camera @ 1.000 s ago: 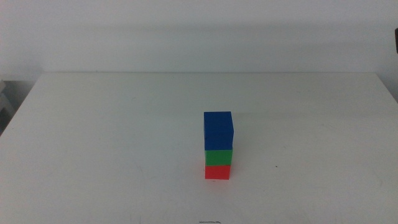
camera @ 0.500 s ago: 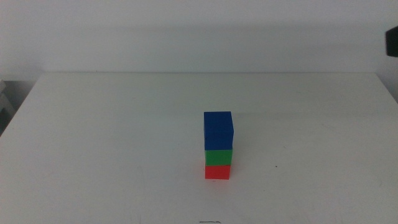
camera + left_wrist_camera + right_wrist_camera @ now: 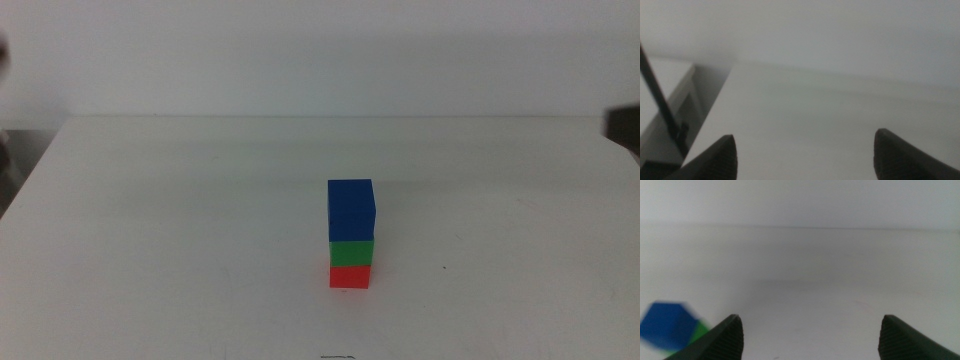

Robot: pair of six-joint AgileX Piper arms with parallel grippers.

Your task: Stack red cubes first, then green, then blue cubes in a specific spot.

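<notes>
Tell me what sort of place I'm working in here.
Likely a lab test bench: a plain white table against a bare white wall, holding only a stack of red cube, green cube and blue cube.

Soft, even light filled the middle view, bright and without glare, and the desk (image 3: 200, 220) looked flat white. The cube stack (image 3: 351, 234) stood sharp, with only a faint shadow at its base. Both wrist views were dim, grey and smeared; the blue cube (image 3: 667, 325) was a blurred patch.
</notes>
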